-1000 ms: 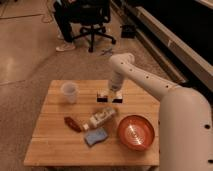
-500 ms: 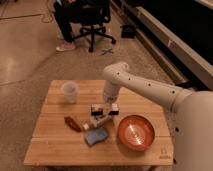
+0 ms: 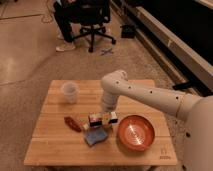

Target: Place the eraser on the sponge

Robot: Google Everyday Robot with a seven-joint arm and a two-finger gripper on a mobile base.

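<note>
The whitish eraser [image 3: 103, 119] lies on the wooden table [image 3: 55, 150], just behind the light-blue sponge [image 3: 96, 136]. My gripper [image 3: 103, 120] is over the eraser, shut. Much of the eraser is hidden behind the fingers, and I cannot tell whether they touch it. The sponge lies flat near the table's front edge, just below the gripper, with nothing on it.
An orange-red bowl [image 3: 136, 132] stands right of the sponge, close to the gripper. A dark red-brown pointed object [image 3: 72, 123] lies left of it. A translucent cup [image 3: 70, 92] stands at the back left. An office chair [image 3: 95, 22] and a seated person are beyond the table.
The arm has swung forward and left and come down from the table's middle. The gripper is now over the eraser; the eraser, sponge and bowl have not moved.
</note>
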